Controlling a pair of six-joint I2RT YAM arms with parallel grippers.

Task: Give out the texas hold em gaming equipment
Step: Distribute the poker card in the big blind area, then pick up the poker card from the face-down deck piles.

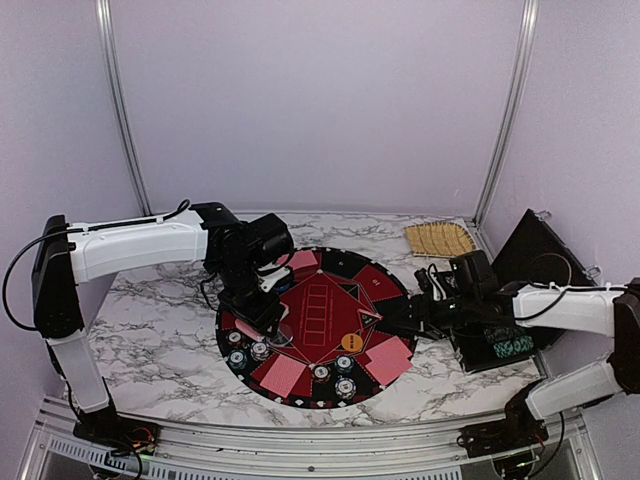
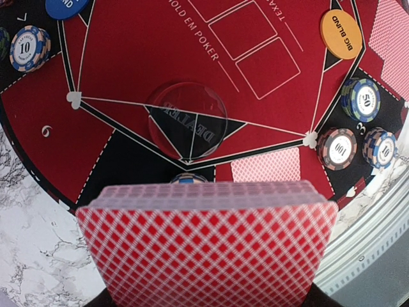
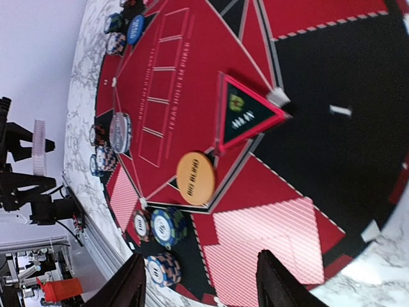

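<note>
My left gripper (image 1: 266, 312) is shut on a deck of pink-red-backed cards (image 2: 208, 249) and holds it over the near left part of the round mat (image 1: 330, 300); the deck hides its fingers. A clear dealer button (image 2: 188, 120) lies just beyond the deck. My right gripper (image 3: 201, 284) is open and empty just above two overlapping face-down cards (image 3: 268, 243) on the mat's right side. An orange big-blind button (image 3: 196, 178) and chip stacks (image 3: 167, 227) lie close by. More chip stacks (image 2: 337, 148) and a dealt card (image 2: 265, 164) lie along the near rim. A blue button (image 3: 135, 29) lies at the far left.
An open black case (image 1: 500, 345) stands on the marble table right of the mat, under my right arm. A yellow slatted mat (image 1: 440, 238) lies at the back right. More face-down cards (image 1: 282, 374) lie on the mat's near left.
</note>
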